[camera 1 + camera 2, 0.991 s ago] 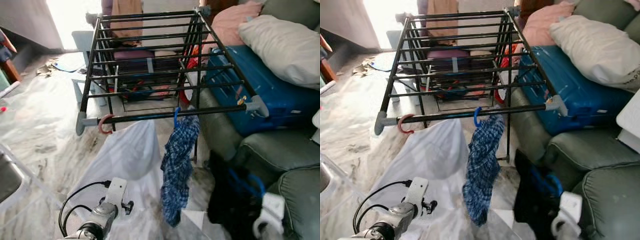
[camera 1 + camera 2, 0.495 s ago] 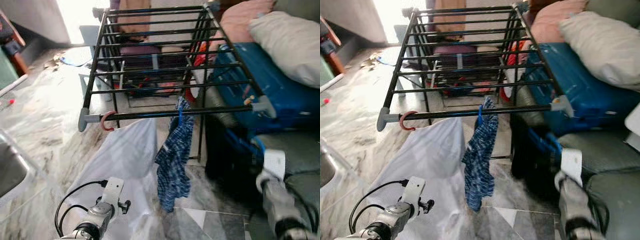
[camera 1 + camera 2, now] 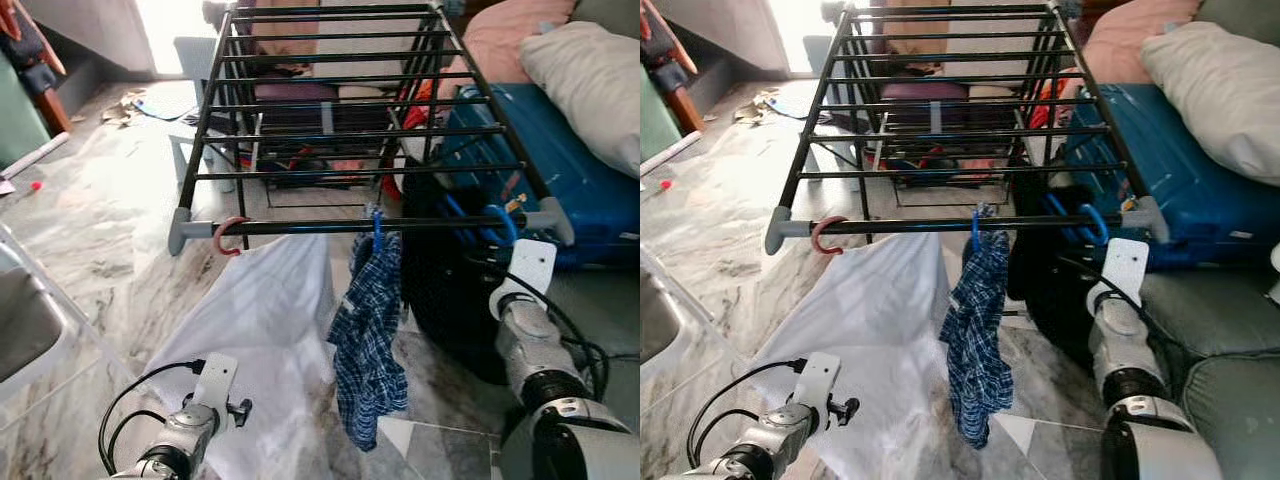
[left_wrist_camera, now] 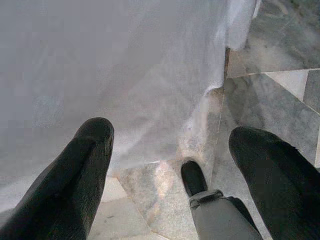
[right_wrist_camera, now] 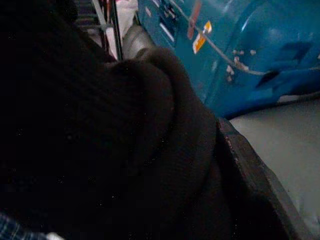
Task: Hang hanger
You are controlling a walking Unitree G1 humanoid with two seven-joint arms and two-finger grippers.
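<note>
A black drying rack [image 3: 340, 130] stands ahead, its front bar [image 3: 300, 227] nearest me. On that bar hang a pink hook [image 3: 228, 240] with a white garment [image 3: 270, 320] and a blue hook [image 3: 377, 230] with a blue plaid garment [image 3: 370, 340]. My right arm [image 3: 527, 300] is raised to the bar's right end. It carries a blue hanger [image 3: 500, 222] with a black garment [image 3: 445, 290], the hook at the bar. Black cloth [image 5: 100, 125] hides that gripper's fingers. My left gripper [image 4: 172, 135] hangs low and open beside the white garment, holding nothing.
A blue suitcase [image 3: 585, 170] and pillows [image 3: 590, 70] lie on the grey-green sofa [image 3: 1215, 320] right of the rack. Bags and clutter [image 3: 300, 150] sit under the rack. A metal frame [image 3: 30, 310] stands at the left. Marble floor [image 3: 110, 210] lies open to the left.
My right arm has risen from low beside the sofa to the front bar, lifting the black garment and its blue hanger. The camera has shifted. The left arm has stayed low.
</note>
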